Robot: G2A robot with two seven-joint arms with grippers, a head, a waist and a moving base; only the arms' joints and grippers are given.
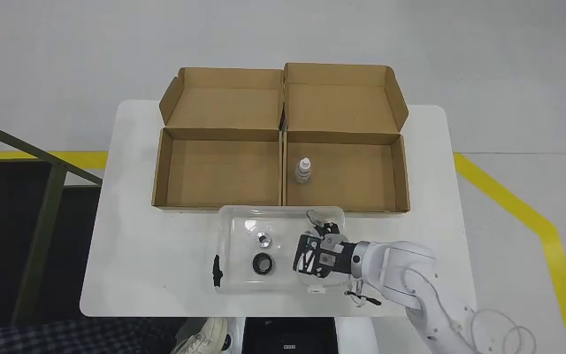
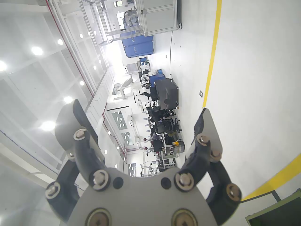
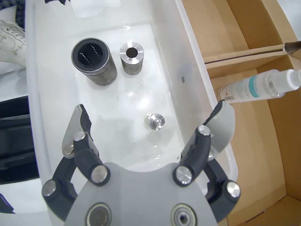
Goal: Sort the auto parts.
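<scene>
Auto parts sit in a clear plastic bin point(image 1: 232, 221) at the table's point(image 1: 141, 221) 6 o'clock edge: a dark linear bearing point(image 3: 94, 61) stands upright on the bin floor, and a smaller steel bushing point(image 3: 131, 58) stands upright just beside it, at its 12 o'clock in the top view. A small silver knob point(image 3: 155, 121) lies well apart from both, close to the right claw point(image 3: 150, 108). That claw hangs over the bin with its fingers spread wide and nothing between them, the bearing at its 9 o'clock in the top view. Two open cardboard boxes stand touching the bin at its 12 o'clock, the left box point(image 1: 217, 173) and the right box point(image 1: 354, 168); a white spray bottle point(image 3: 258, 88) stands in the right one near the wall the boxes share. The left claw point(image 2: 140, 108) is spread apart too, empty, aimed at the workshop hall with a yellow floor line point(image 2: 212, 48)
</scene>
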